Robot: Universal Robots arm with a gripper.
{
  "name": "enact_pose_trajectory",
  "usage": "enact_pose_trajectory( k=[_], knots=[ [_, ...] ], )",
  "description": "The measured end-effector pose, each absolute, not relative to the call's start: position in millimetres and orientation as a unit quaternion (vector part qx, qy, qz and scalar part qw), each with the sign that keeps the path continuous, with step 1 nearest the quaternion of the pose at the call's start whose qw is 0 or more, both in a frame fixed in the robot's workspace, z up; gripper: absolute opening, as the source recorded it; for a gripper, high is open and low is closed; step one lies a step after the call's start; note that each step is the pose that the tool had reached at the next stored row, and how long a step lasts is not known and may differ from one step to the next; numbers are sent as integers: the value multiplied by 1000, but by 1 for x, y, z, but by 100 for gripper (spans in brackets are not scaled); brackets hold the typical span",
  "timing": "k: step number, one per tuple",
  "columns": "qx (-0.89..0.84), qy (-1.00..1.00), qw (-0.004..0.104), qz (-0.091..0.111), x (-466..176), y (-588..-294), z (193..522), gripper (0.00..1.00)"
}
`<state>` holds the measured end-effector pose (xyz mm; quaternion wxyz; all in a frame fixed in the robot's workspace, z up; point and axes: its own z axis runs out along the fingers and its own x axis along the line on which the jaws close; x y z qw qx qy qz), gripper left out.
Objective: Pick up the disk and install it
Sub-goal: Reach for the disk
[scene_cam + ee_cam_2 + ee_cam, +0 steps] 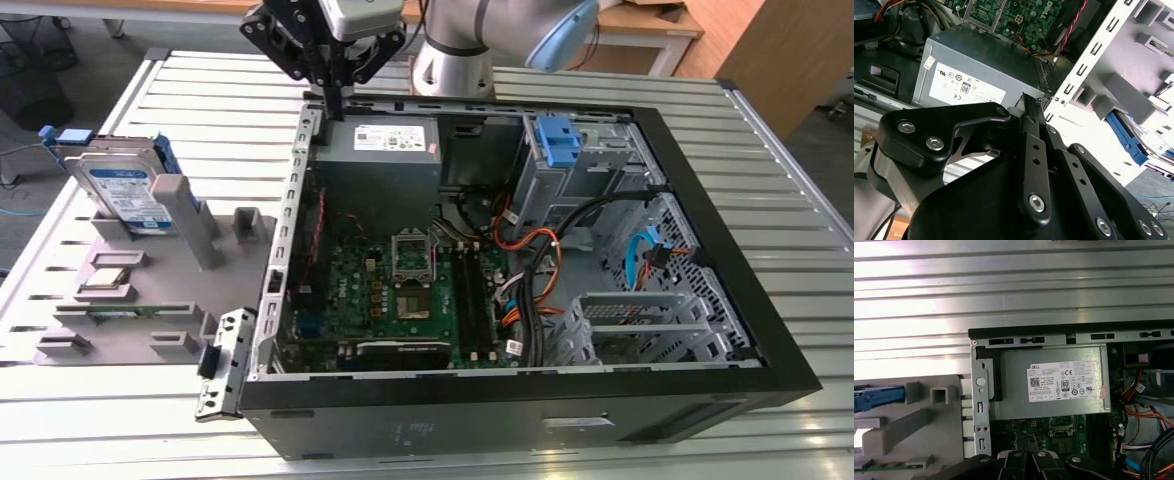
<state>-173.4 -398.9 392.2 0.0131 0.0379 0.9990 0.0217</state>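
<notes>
The disk, silver with a white-and-blue label and blue side rails, stands on edge in a grey holder at the exterior view's left. Its blue rail shows in both wrist views. My gripper hangs over the back left corner of the open computer case, well to the right of the disk. Its black fingers are shut together with nothing between them, seen in both wrist views.
Just below the gripper sits a grey power supply box with a white sticker. The case holds a green motherboard, cables, a blue plastic bracket and a metal drive cage. Everything rests on a slatted metal table.
</notes>
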Motion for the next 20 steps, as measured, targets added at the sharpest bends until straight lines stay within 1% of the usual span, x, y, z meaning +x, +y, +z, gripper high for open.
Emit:
enact_pose_trajectory(
  k=[20],
  knots=[
    [38,999,13,22,-180,-399,392,10]
  ],
)
